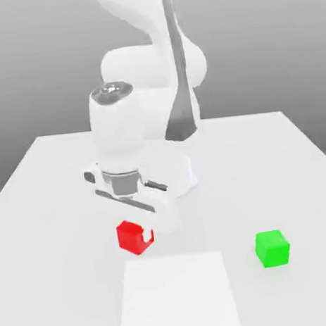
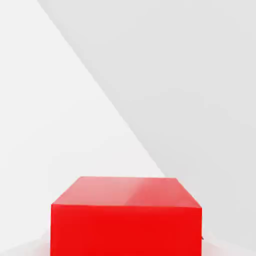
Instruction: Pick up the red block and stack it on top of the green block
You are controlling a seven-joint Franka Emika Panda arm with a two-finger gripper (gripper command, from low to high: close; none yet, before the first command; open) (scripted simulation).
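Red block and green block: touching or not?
Apart: the exterior view shows bare tabletop between the red block and the green block.

The exterior view stands well back from the jaws, looking down at a slant across the table [image 1: 52,227] and facing the arm [image 1: 174,72]; it also takes in the green block [image 1: 272,249], well apart from the jaws. The hand view looks from close beside the jaws towards the red block [image 1: 131,238] at them. Both share that block.
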